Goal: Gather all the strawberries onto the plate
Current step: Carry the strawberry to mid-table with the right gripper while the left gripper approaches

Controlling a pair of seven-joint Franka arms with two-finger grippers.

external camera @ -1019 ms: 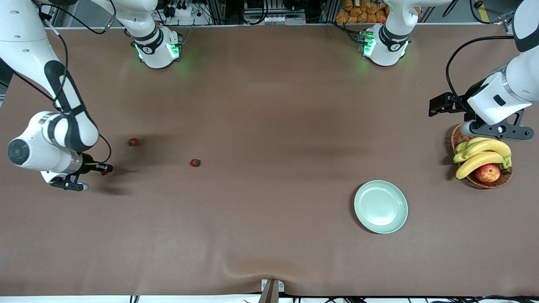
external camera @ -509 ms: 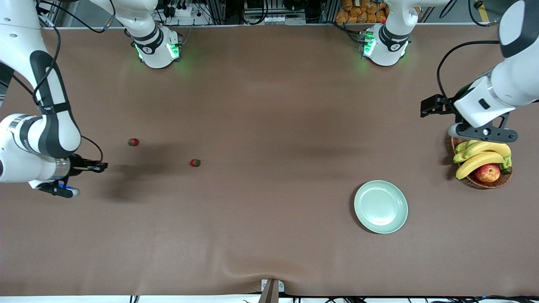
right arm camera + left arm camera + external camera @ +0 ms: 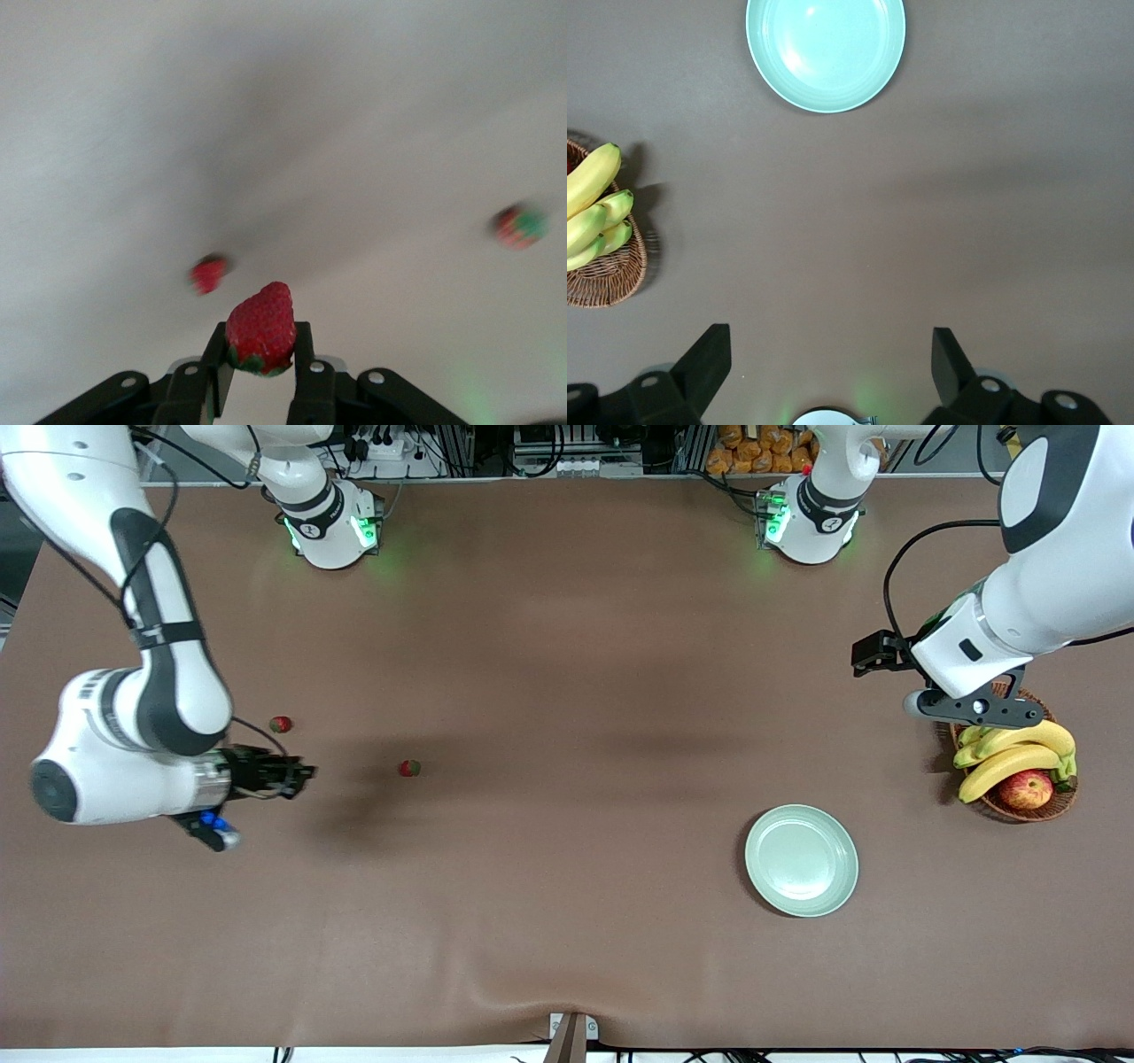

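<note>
My right gripper [image 3: 299, 771] is shut on a strawberry [image 3: 261, 328] and holds it above the bare table, between the two loose strawberries. The held berry is hidden in the front view. One loose strawberry [image 3: 280, 724] lies toward the right arm's end, and it also shows in the right wrist view [image 3: 208, 273]. The other [image 3: 408, 768] lies closer to the table's middle and shows there too [image 3: 518, 225]. The mint-green plate [image 3: 802, 859] holds nothing and also shows in the left wrist view [image 3: 826, 53]. My left gripper [image 3: 974, 710] is open and empty, up over the basket's edge, its fingertips wide apart [image 3: 829, 341].
A brown wicker basket [image 3: 1054, 804] with bananas [image 3: 1014, 748] and an apple [image 3: 1025, 788] stands at the left arm's end, beside the plate. The basket also shows in the left wrist view [image 3: 616, 283].
My right arm has risen and swung toward the table's middle with the strawberry in its fingers. My left arm has shifted a little toward the middle, above the basket's edge.
</note>
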